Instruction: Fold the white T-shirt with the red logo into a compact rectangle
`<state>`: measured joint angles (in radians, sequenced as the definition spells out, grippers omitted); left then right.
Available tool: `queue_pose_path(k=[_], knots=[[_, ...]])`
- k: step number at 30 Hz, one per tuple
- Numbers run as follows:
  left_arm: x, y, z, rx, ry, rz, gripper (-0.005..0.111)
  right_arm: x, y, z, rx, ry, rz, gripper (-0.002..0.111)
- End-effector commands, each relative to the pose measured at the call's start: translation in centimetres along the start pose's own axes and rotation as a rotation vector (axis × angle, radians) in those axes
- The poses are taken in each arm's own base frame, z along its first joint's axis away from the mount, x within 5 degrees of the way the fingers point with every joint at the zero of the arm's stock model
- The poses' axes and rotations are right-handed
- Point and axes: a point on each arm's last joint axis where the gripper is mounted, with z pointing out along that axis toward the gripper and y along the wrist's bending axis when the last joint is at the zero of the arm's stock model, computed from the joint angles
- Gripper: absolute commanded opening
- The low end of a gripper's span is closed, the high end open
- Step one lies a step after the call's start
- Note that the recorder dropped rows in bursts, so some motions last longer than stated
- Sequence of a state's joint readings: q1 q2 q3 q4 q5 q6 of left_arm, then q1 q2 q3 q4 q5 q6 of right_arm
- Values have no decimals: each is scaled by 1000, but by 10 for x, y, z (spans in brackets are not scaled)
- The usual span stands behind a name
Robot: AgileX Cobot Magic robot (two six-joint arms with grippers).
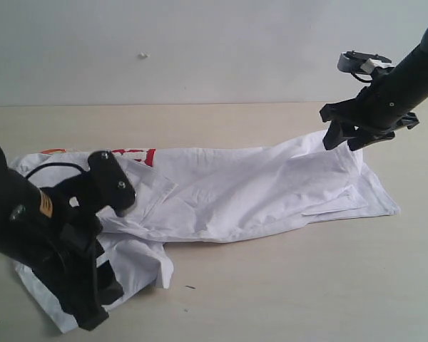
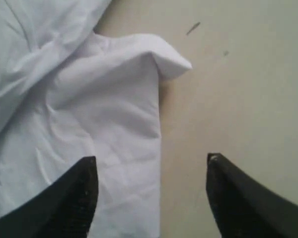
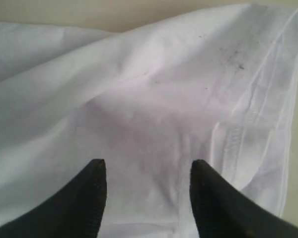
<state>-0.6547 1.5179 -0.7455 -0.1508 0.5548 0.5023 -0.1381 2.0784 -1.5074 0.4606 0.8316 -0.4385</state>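
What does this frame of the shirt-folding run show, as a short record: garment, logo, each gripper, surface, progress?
garment: white T-shirt, wrinkled, partly folded into a long band, lying flat
logo: red logo, only a strip showing at the shirt's far edge, on the left arm's side
left gripper: jaws apart, straddling the shirt's edge, one finger over cloth, one over bare table
right gripper: jaws apart over the shirt's other end; any hold on cloth unclear
surface: tan table
progress: not yet a compact rectangle

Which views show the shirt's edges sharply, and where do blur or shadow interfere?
Exterior view: even, soft light, but the dark left arm looms blurred over the white T-shirt; left wrist view: cloth edge crisp, left pincer blurry; right wrist view: hem stitching readable, greyish shadow ahead of the right pincer.
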Motion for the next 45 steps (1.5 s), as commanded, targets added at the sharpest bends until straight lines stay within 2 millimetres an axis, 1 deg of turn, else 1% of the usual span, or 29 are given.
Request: queue_pose_path(k=[1, 3, 6, 9, 13, 14, 16, 18, 22, 23, 27, 30, 33, 36, 38, 41, 42, 45], knots=[[0, -11, 17, -10, 0, 24, 63, -2, 1, -2, -13, 0, 1, 50], [-3, -22, 21, -4, 0, 80, 63, -1, 1, -2, -14, 2, 1, 50], [-6, -29, 30, -29, 10, 119, 63, -1, 1, -2, -14, 2, -1, 50], [-3, -23, 44, -94, 56, 90, 63, -1, 1, -2, -14, 2, -1, 50], [2, -15, 58, -186, 133, 133, 63, -1, 2, -2, -19, 9, 2, 50], [3, -13, 59, -201, 140, 130, 61, -1, 2, -2, -19, 9, 2, 50], [3, -14, 61, -202, 142, 121, 54, -1, 2, -2, -22, 8, 5, 50], [3, -18, 61, -199, 157, 140, 37, -1, 2, -2, -22, 10, 4, 50], [-3, -28, 56, -208, 188, 212, 2, -1, 2, -2, -22, 10, 4, 50], [-5, -30, 55, -213, 198, 229, 0, 0, 2, -2, -23, 12, 4, 50], [-14, -34, 49, -236, 233, 248, 0, 0, 2, -2, -25, 13, 5, 50], [-20, -31, 44, -256, 243, 254, 0, 0, 2, -2, -25, 13, 5, 50], [-25, -29, 33, -271, 228, 259, 0, 0, 3, -2, -32, 14, 11, 50], [-26, -29, 18, -271, 199, 288, 0, 0, 3, -2, -34, 13, 13, 50], [-28, -25, 5, -282, 147, 275, 0, 0, 3, -2, -36, 12, 14, 50], [-31, -16, -13, -273, 34, 204, 0, 0, 3, -2, -36, 12, 14, 50], [-31, -12, -17, -251, 10, 187, 0, 0, 3, -2, -36, 12, 14, 50], [-23, -1, -19, -154, 19, 158, 0, 0, 3, -2, -39, 19, 14, 50]])
